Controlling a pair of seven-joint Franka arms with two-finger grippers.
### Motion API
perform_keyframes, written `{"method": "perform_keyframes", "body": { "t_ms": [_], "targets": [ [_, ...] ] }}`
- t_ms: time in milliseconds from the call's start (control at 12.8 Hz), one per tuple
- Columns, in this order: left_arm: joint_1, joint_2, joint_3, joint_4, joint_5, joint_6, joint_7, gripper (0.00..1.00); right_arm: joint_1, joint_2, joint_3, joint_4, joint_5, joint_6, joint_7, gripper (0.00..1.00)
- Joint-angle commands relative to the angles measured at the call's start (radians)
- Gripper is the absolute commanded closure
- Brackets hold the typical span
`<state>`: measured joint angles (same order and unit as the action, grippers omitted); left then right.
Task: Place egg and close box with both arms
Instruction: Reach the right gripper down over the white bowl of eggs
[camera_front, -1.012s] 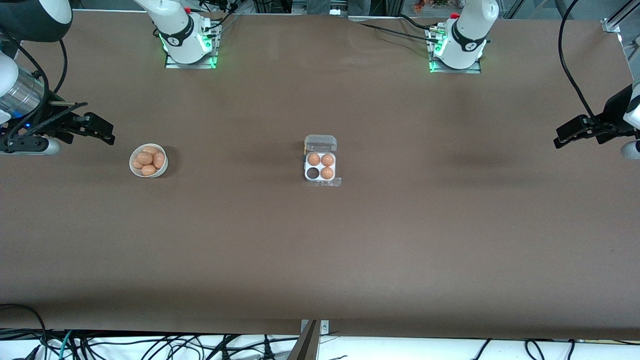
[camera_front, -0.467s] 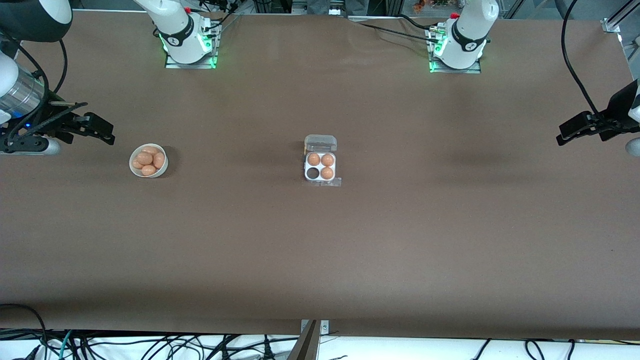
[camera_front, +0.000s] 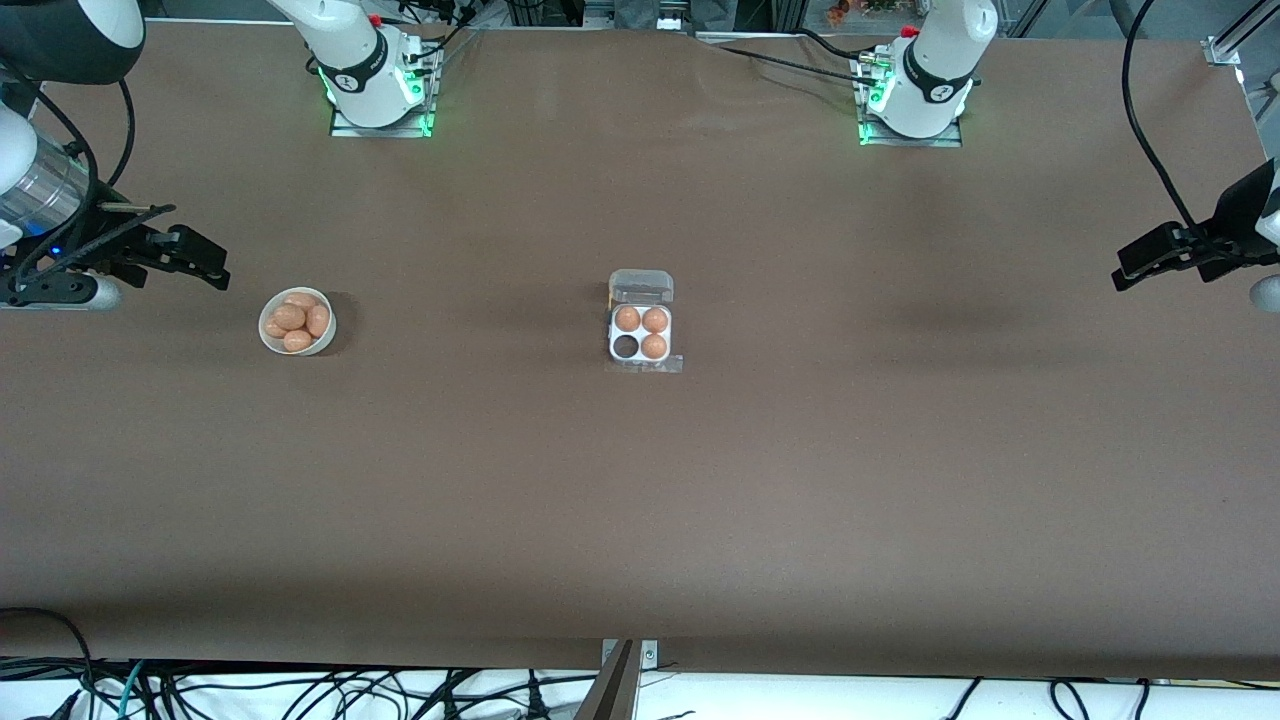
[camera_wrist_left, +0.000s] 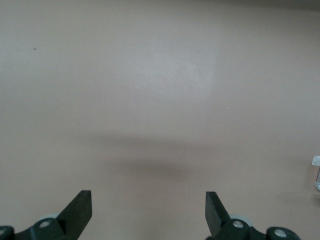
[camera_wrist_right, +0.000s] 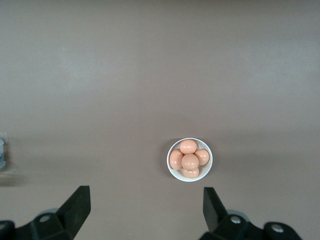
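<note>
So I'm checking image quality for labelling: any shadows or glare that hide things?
Front view: soft dark shadows on the table, nothing hidden; the box and its clear lid stay readable. Left wrist view: a faint shadow band and a pale sheen on bare tabletop. Right wrist view: the bowl of eggs is evenly lit.

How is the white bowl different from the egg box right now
The bowl is round and holds a loose heap of eggs; the box is square, with three eggs in separate cells and one cell empty. The bowl has no lid; the box's clear lid stands open. The bowl sits toward the right arm's end, the box mid-table. Both hold orange-brown eggs.
</note>
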<state>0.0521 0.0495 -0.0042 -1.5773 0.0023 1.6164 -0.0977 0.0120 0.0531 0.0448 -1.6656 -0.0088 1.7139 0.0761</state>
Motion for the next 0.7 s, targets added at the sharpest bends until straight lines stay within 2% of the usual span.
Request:
{"method": "perform_keyframes", "body": {
  "t_ms": [0, 233, 311, 623],
  "targets": [
    [0.006, 0.009, -0.007, 0.028, -0.002, -0.023, 0.013, 0.0, -0.007, 0.077, 0.01, 0.014, -0.031, -0.022, -0.015, 0.0],
    [0.006, 0.009, -0.007, 0.028, -0.002, -0.023, 0.013, 0.0, -0.026, 0.158, 0.0, -0.037, -0.043, -0.025, 0.004, 0.0],
    [0.006, 0.009, -0.007, 0.028, -0.002, -0.023, 0.013, 0.0, -0.027, 0.169, -0.009, -0.08, -0.043, 0.024, 0.004, 0.0],
    [0.006, 0.009, -0.007, 0.028, -0.002, -0.023, 0.013, 0.0, -0.027, 0.119, -0.045, -0.385, -0.045, 0.359, -0.028, 0.0]
  ]
}}
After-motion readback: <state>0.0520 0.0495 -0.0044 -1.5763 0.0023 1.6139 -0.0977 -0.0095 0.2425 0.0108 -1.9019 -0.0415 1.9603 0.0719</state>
